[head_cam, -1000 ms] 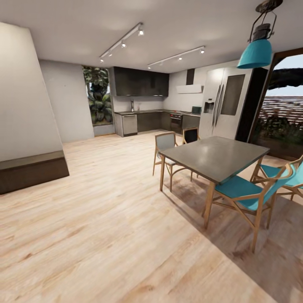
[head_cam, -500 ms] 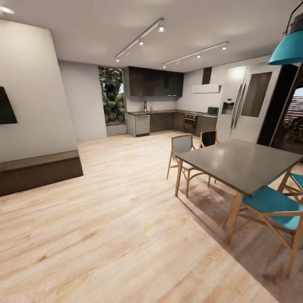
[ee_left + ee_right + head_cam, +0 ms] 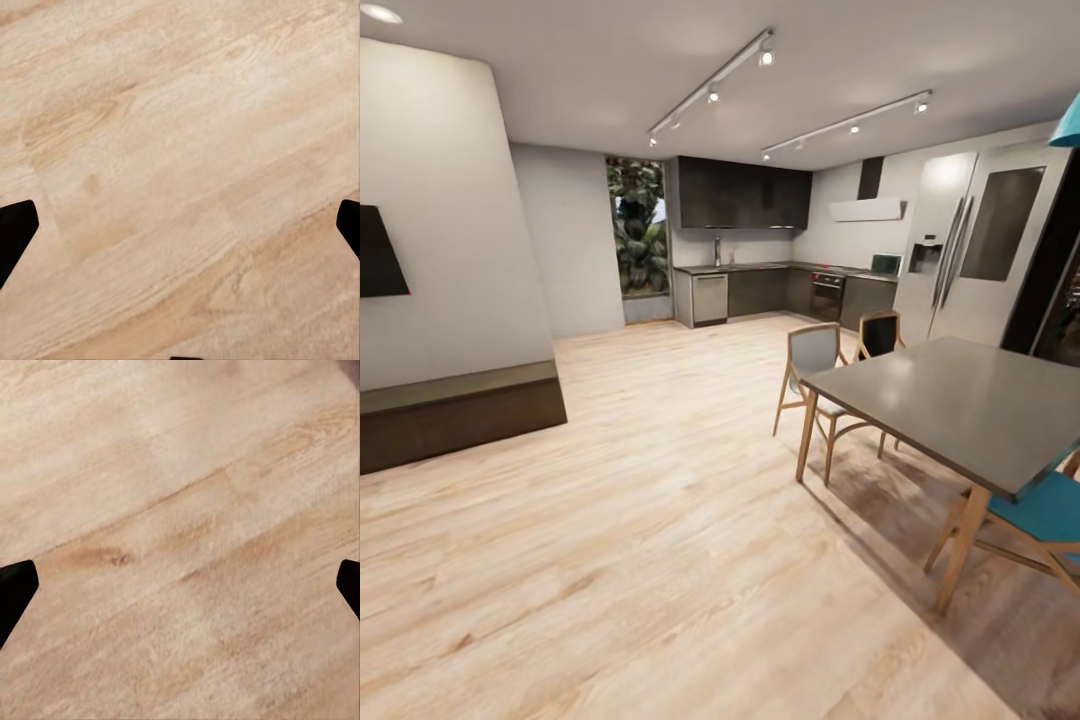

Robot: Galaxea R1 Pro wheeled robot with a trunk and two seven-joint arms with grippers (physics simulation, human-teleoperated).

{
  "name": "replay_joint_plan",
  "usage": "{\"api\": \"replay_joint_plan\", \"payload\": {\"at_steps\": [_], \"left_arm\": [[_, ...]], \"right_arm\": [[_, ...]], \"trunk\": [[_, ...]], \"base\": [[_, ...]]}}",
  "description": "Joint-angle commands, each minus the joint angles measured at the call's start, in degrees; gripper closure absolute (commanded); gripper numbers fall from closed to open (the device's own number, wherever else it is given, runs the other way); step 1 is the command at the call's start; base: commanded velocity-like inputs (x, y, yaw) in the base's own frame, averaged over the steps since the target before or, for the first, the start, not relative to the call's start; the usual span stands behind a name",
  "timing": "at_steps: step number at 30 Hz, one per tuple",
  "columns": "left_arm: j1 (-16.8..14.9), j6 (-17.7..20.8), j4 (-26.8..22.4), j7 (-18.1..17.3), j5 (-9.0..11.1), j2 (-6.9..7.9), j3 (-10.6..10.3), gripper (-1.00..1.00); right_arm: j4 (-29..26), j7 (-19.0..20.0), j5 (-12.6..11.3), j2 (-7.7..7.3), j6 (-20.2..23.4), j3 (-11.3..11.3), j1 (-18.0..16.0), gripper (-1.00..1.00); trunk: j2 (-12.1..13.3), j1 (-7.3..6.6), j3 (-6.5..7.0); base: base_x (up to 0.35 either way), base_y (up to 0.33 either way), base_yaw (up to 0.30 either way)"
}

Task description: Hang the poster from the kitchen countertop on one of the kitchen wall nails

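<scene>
Kitchen (image 3: 760, 260) sits far across the wood floor (image 3: 660, 520), its countertop (image 3: 760, 267) too distant for me to spot the poster, so everything remains: both my left gripper (image 3: 180, 225) and right gripper (image 3: 180, 585) hang wide apart, empty

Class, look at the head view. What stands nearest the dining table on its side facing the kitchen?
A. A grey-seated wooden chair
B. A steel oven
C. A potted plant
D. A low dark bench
A: a grey-seated wooden chair stands at the corner of the dining table, while the kitchen countertop lies far across the wood floor.
</scene>
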Motion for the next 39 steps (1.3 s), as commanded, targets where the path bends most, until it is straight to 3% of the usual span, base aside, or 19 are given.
{"api": "replay_joint_plan", "payload": {"at_steps": [1, 39], "left_arm": [[0.0, -0.1, 0.0, 0.0, 0.0, 0.00, 0.0, -1.00], [0.0, -0.1, 0.0, 0.0, 0.0, 0.08, 0.0, -1.00]], "right_arm": [[0.1, 0.0, 0.1, -0.02, -0.6, 0.1, 0.0, -1.00], [0.1, 0.0, 0.1, -0.02, -1.1, 0.0, 0.0, -1.00]], "trunk": [[0.0, 0.04, -0.05], [0.0, 0.04, -0.05]], "base": [[0.323, 0.130, 0.001], [0.332, 0.071, 0.000]]}}
